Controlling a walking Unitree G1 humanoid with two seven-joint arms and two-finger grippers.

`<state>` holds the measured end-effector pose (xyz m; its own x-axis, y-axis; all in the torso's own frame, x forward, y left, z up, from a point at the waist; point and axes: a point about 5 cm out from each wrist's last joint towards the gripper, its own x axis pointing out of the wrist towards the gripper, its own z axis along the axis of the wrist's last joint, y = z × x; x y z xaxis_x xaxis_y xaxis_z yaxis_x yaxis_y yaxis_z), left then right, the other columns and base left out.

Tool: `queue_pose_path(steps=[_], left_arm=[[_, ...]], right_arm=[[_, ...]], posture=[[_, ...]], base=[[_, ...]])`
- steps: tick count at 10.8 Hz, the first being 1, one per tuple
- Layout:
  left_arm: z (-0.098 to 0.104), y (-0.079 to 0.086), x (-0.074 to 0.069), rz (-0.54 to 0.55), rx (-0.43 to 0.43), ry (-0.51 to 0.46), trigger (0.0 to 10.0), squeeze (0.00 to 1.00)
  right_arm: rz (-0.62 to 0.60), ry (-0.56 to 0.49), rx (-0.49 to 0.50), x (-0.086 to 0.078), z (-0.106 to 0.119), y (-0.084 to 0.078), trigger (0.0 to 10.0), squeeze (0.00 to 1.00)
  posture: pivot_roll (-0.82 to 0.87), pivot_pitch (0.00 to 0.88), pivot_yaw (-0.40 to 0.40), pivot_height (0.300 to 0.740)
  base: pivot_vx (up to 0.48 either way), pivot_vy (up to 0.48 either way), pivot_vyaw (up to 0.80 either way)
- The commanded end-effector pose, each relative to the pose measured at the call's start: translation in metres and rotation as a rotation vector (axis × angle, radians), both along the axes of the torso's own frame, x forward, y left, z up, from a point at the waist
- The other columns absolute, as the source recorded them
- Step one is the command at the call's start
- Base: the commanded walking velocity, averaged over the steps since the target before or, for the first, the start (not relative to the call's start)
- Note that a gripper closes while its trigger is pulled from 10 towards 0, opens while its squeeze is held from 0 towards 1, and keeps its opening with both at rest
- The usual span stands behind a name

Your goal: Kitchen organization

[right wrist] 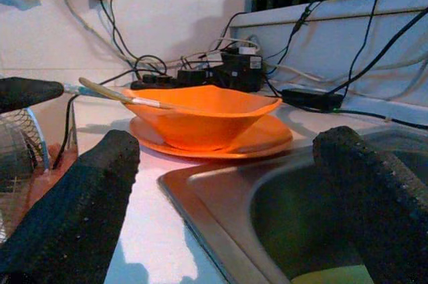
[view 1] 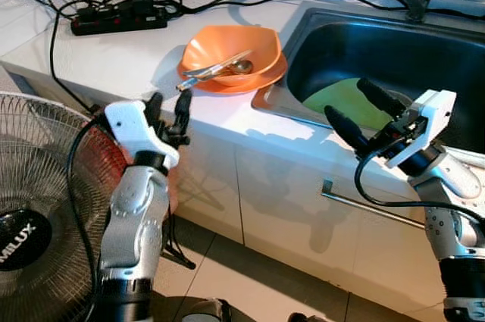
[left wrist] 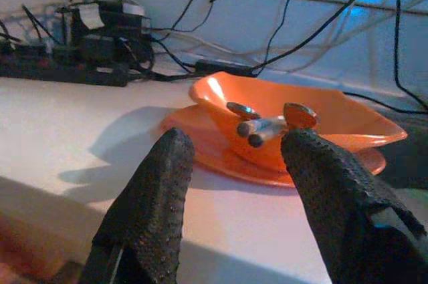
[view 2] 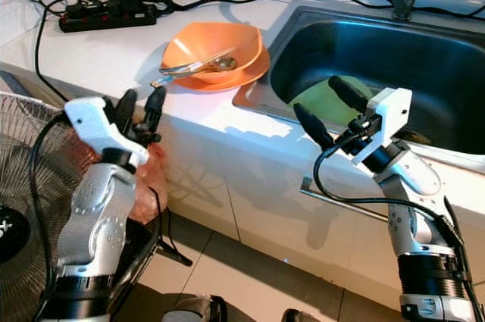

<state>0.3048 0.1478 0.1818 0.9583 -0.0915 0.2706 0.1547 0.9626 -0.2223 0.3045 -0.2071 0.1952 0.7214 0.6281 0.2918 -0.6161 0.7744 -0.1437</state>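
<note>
Left wrist view: glossy orange bowl (left wrist: 294, 113) holds 2 metal spoons (left wrist: 267, 120).

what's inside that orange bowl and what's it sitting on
The orange bowl holds spoons, handles poking over its rim; the exact count is unclear. It sits on an orange plate on the counter. The bowl hides the plate's centre.

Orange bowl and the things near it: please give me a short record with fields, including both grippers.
bowl: orange bowl on an orange plate, on the white counter
in bowl: spoons, handles past the rim
sink: steel sink beside the plate, a green plate inside
left gripper: open, at the counter edge, empty
right gripper: open, over the sink's front rim, empty
</note>
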Motion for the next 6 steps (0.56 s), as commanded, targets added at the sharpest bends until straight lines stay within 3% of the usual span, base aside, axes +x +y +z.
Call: queue_pose_path(steps=[1,6], left_arm=[[0.001,0.0,0.003,-0.007,-0.016,0.01,10.0,0.0],[0.008,-0.002,0.013,-0.031,-0.017,0.0,10.0,0.0]], right_arm=[[0.024,-0.015,0.006,-0.002,0.004,0.004,10.0,0.0],[0.022,-0.01,0.011,-0.003,0.001,0.006,10.0,0.0]], posture=[[0.1,0.134,0.074,0.74],[0.09,0.131,0.079,0.74]], base=[[0.0,0.0,0.0],[0.0,0.0,0.0]])
